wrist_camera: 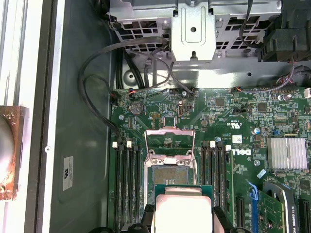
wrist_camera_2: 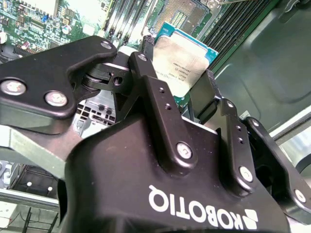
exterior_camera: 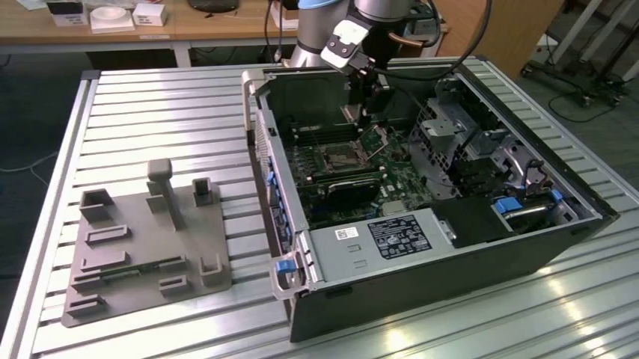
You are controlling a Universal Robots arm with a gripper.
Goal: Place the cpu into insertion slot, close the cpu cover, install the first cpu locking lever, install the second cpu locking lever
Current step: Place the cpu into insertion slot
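While the gripper [wrist_camera_2: 176, 63] clamps the cpu [wrist_camera_2: 183, 54] near the slot [wrist_camera: 171, 174], with cover [wrist_camera: 170, 140] raised, a tilted or offset descent would likely seat it crooked.

The arm [exterior_camera: 372, 9] is silvery grey with a pale blue-grey joint cap. A white and black block [exterior_camera: 345, 39] sits at its wrist, and a black cable [exterior_camera: 487, 22] loops off it. The hand [wrist_camera_2: 177, 73] is matte black, with a rounded body bearing white lettering. Its jointed fingers [wrist_camera_2: 163, 107] are flat bars fixed by round silver screws [wrist_camera_2: 183, 150].
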